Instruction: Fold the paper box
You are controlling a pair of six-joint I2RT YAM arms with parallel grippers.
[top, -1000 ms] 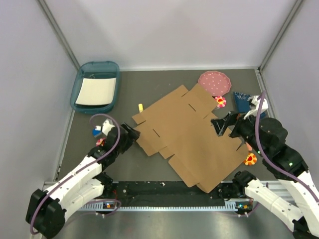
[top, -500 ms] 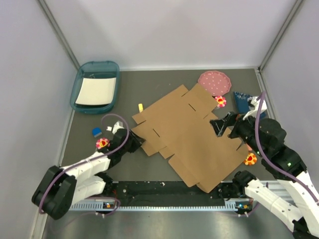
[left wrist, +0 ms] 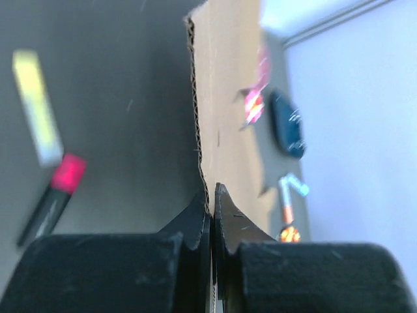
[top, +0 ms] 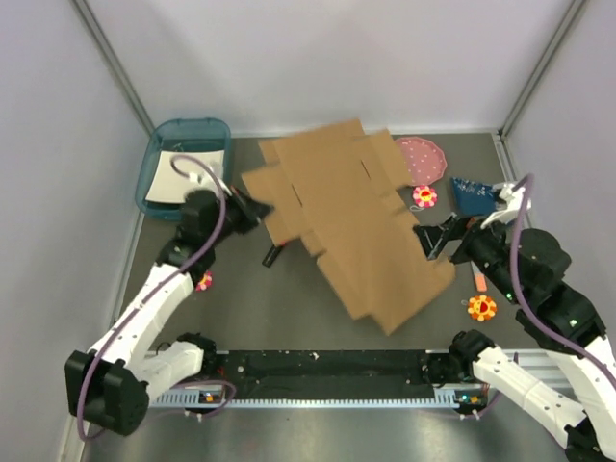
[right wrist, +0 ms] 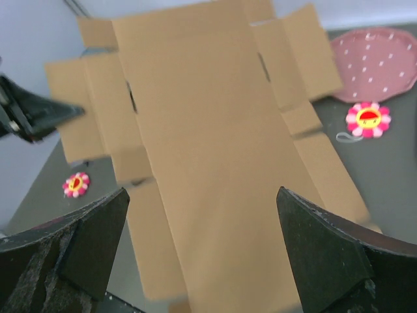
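The paper box (top: 351, 226) is a flat brown cardboard sheet with flaps, its left side raised off the table and its right corner low. My left gripper (top: 258, 208) is shut on the sheet's left edge. The left wrist view shows the jaws (left wrist: 212, 203) pinching the corrugated edge of the box (left wrist: 228, 98). At the sheet's right edge, my right gripper (top: 435, 236) stands open. In the right wrist view its gripper (right wrist: 205, 251) faces the paper box (right wrist: 208, 130) with nothing between the fingers (right wrist: 85, 241).
A teal tray (top: 192, 127) with white paper sits at back left. A pink dotted plate (top: 423, 157), a blue item (top: 472, 195) and flower toys (top: 424, 195) (top: 481, 308) (top: 204, 282) lie around. A red-and-black marker (top: 274, 255) lies under the raised sheet.
My left gripper has shut on the box's left edge and lifted it up and toward the back, tilting the sheet. The marker beneath has come into view. The right gripper has stayed open.
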